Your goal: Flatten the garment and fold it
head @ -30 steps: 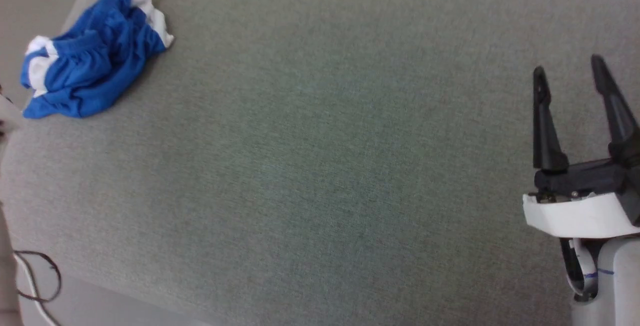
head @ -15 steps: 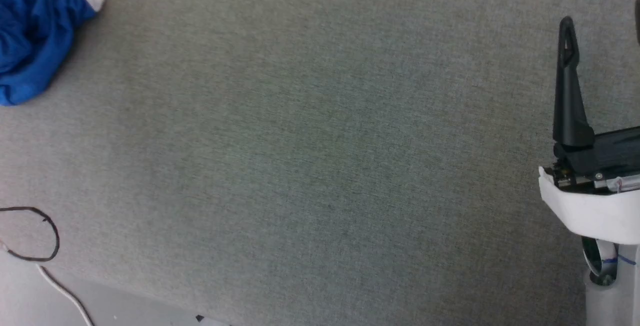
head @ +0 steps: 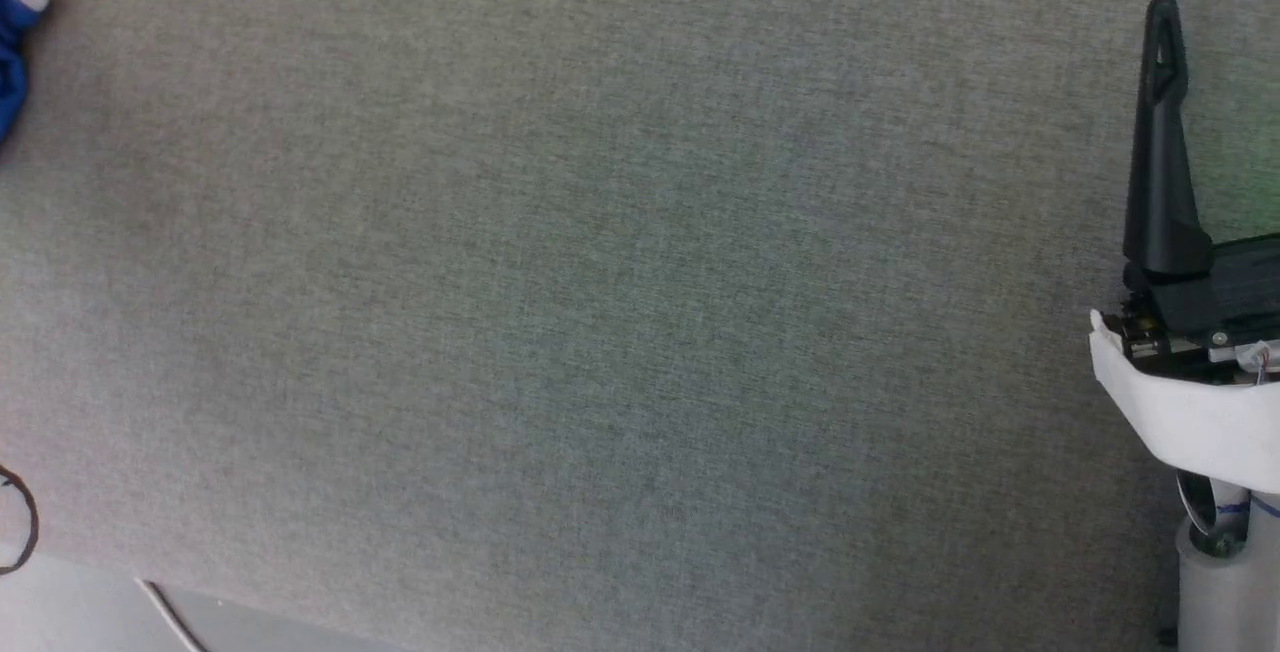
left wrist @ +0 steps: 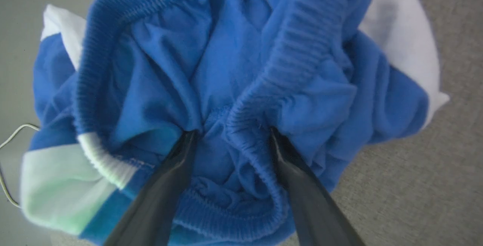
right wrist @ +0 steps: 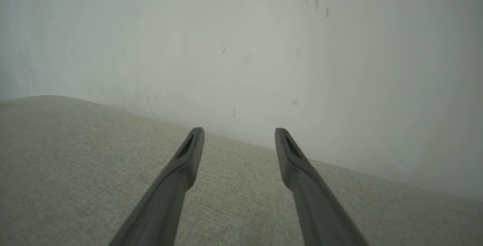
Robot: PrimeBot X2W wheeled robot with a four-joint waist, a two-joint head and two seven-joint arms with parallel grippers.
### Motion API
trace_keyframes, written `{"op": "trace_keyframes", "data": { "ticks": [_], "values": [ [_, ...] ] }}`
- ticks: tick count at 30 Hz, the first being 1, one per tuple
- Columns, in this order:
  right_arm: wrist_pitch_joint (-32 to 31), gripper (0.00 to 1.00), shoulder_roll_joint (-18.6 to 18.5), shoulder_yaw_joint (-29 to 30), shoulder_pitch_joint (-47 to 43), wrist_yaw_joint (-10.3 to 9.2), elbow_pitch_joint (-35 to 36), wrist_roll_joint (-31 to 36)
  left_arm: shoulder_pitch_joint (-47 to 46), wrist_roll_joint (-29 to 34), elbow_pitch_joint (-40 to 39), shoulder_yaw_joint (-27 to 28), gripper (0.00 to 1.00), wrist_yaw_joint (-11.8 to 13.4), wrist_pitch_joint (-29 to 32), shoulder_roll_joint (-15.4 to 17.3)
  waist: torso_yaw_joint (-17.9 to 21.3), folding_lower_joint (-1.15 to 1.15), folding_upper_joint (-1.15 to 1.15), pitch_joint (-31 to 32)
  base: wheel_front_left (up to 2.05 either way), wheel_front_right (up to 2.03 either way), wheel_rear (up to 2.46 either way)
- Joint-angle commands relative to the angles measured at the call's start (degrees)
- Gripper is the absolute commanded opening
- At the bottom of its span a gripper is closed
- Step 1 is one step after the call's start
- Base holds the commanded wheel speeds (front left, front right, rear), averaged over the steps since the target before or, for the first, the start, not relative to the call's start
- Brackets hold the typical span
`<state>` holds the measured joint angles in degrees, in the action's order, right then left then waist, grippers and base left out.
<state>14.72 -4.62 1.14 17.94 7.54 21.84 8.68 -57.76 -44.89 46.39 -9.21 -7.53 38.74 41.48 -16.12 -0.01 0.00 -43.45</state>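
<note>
The garment (left wrist: 226, 68), bright blue with white trim, lies crumpled in a heap right under my left gripper (left wrist: 230, 132). Its two dark fingers stand wide apart with their tips sunk into the cloth, and a ribbed blue fold lies between them, not pinched. In the head view a sliver of the garment (head: 10, 32) shows at the upper left edge. My right gripper (right wrist: 237, 132) is open and empty over the grey fabric surface, far to the right of the garment. One finger (head: 1160, 152) of it rises at the head view's right edge.
The grey fabric surface (head: 600, 282) stretches wide between garment and right arm. Its front edge meets pale floor at the lower left, where a dark cable loop (head: 20, 532) lies. A pale wall (right wrist: 241, 31) stands beyond the surface's far edge.
The head camera has swung to the right: the garment has slid almost off the picture's left edge. The right gripper stays open; one of its fingers has passed off the right edge.
</note>
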Motion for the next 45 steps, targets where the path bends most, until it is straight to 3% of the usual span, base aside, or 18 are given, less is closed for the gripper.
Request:
{"op": "trace_keyframes", "data": {
  "ticks": [1,5,13,21,31,45],
  "values": [
    [0.28,1.0,0.07,-0.18,1.09,-0.05,0.18,0.45,1.43,0.25,1.73,-1.76,0.01,0.05,0.39,-1.93,0.29,0.01,0.0,0.6,0.0,0.0,0.0],
    [0.28,1.0,0.34,0.02,0.79,-0.05,-0.6,0.12,0.03,1.24,2.09,-4.25,0.0,0.05,-2.4,-0.03,0.2,0.01,0.0,3.17,0.0,0.0,0.0],
    [0.28,1.0,1.38,0.47,-1.63,-0.05,-3.32,-1.53,-6.25,7.39,0.21,-9.8,0.0,0.05,-15.53,4.72,0.4,0.01,0.0,12.4,0.0,0.0,0.0],
    [0.28,1.0,1.71,2.57,-5.65,-0.05,-5.41,-4.92,-14.77,10.33,-8.63,-19.93,0.0,0.05,-20.19,4.37,0.74,0.01,0.0,21.13,0.0,0.0,0.0],
    [0.28,1.0,1.73,3.7,-8.3,-0.05,-6.72,-9.28,-21.21,9.78,-20.75,-34.71,0.0,0.05,-21.28,-1.9,7.21,0.01,0.0,27.54,0.0,0.0,0.0],
    [0.28,1.0,1.74,4.73,-10.04,-0.05,-8.11,-12.7,-14.31,5.94,-22.48,-57.82,0.0,0.05,-26.0,-18.83,18.58,0.01,0.0,28.71,0.0,0.0,0.0]
  ]
}}
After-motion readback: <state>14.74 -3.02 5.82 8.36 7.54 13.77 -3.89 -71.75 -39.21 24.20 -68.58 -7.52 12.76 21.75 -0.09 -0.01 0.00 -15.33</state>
